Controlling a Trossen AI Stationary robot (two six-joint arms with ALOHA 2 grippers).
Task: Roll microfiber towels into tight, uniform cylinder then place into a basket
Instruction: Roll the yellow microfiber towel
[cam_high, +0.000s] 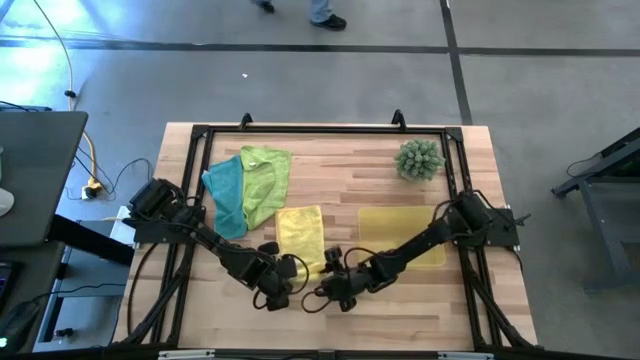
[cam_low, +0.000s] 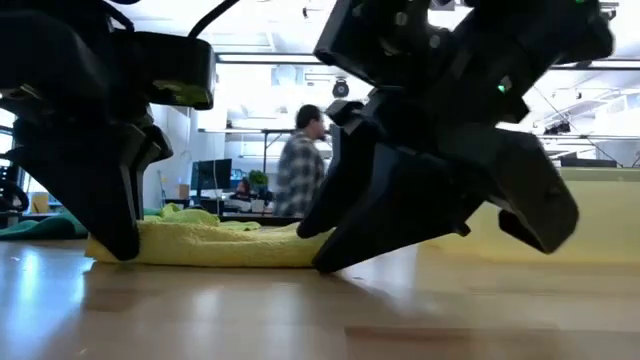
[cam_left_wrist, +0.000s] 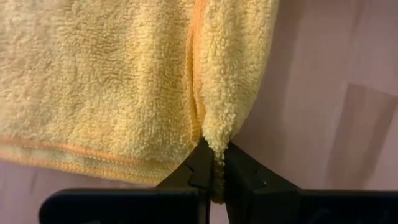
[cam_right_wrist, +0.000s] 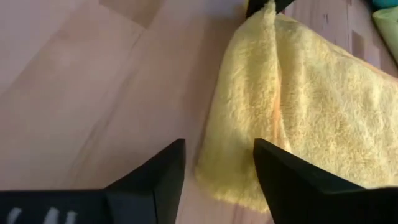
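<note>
The yellow towel (cam_high: 300, 235) lies flat on the wooden table, its near edge turned over into a narrow fold (cam_right_wrist: 249, 93). My left gripper (cam_left_wrist: 216, 163) is at the fold's left end, shut on it. My right gripper (cam_right_wrist: 217, 177) is at the fold's right end, open, one finger on either side of that corner (cam_right_wrist: 227, 168); whether they touch it, I cannot tell. The teal towel (cam_high: 225, 190) and the lime green towel (cam_high: 265, 180) lie crumpled together at the far left. The basket (cam_high: 400, 232) stands right of the yellow towel. My left gripper pinches the left end of the yellow towel's folded near edge (cam_left_wrist: 217, 140) between its two fingertips, more than one layer at the fold. The fingers come steeply from above, pointing down. The towel stays lying on the table, slack.
A spiky green ball plant (cam_high: 418, 158) sits at the far right of the table. A black frame (cam_high: 300, 130) runs round the table's edge. Bare wood lies near the front edge, beside both grippers. A person stands in the room beyond the table (cam_low: 300, 165).
</note>
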